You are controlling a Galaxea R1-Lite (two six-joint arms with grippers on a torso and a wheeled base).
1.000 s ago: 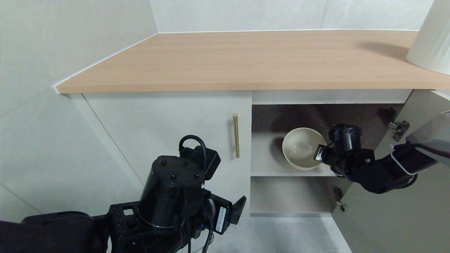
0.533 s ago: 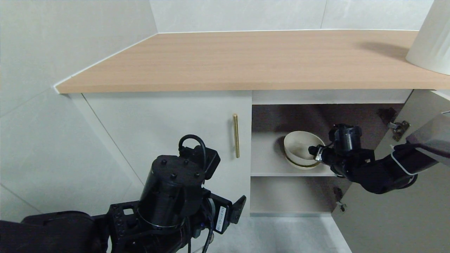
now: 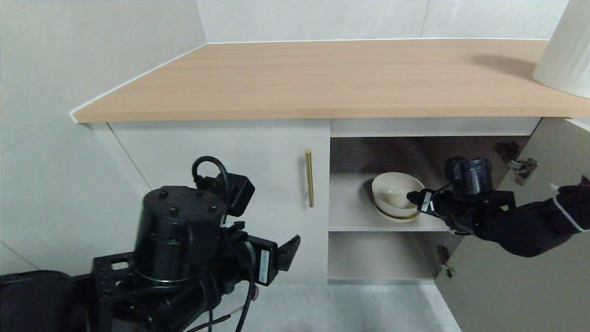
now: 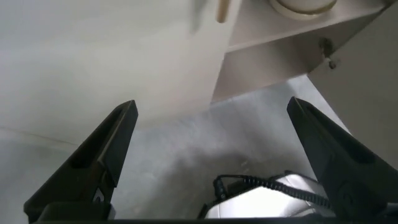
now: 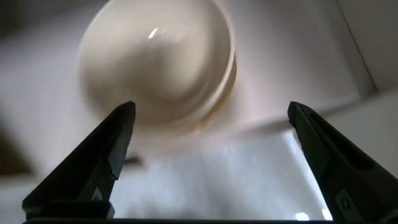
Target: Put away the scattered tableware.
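A cream bowl [image 3: 393,196] rests upright, standing on a plate with a dark-edged rim, on the upper shelf [image 3: 350,207] of the open cabinet. My right gripper [image 3: 415,200] hovers just off the bowl's right rim, open and empty. In the right wrist view the bowl [image 5: 158,65] lies beyond the spread fingers [image 5: 93,168], apart from them. My left gripper [image 3: 285,251] hangs low in front of the closed left door, open and holding nothing. The left wrist view has its gripper [image 4: 211,162] over the grey floor, with the plate's edge [image 4: 305,6] far off.
The closed left door carries a brass handle [image 3: 309,177]. The right door [image 3: 521,276] stands swung open beside my right arm. A lower shelf [image 3: 378,256] sits beneath the bowl. On the wooden countertop [image 3: 322,78] stands a white cylinder [image 3: 564,50] at the far right.
My right gripper held the bowl tilted, set it down onto the plate, let go and drew back to the right. The left arm shifted left and rose a little.
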